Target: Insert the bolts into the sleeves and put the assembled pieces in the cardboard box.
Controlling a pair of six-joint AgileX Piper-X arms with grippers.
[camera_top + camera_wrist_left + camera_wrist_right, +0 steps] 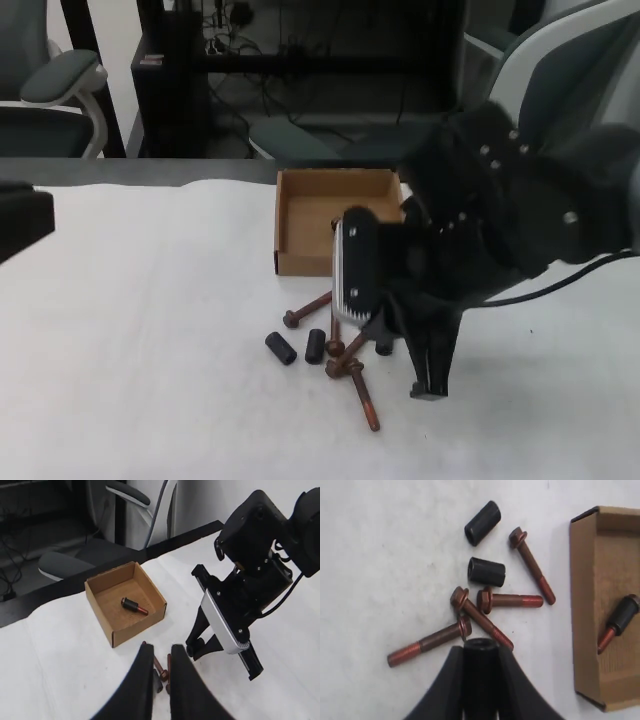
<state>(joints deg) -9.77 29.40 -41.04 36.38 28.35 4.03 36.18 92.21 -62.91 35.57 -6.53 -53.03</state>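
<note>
On the white cloth (380,555) nearest the arms, the right gripper (480,655) pinched a black sleeve (481,645) upright between its fingers, right by the heap of four loose bolts (480,617). The left gripper (161,655) hung apart over the cloth, its fingers a narrow gap apart with nothing in them. Past the bolts lay two more sleeves (486,571). Farthest off stood the cardboard box (582,605), with one finished piece (620,620) already inside.

The likely trouble was in the heap. Three of the bolts lay bunched, heads against one another's shanks, so lifting one could drag or roll its neighbours. A smooth round sleeve might also twist in the pinch if a bolt were pushed in off-centre.

The bolts were coppery-red metal with flanged heads, duller shanks and brighter ends. The sleeves were short, matte black tubes. The box was plain brown card, open-topped, and the cloth looked soft and faintly fuzzy.
</note>
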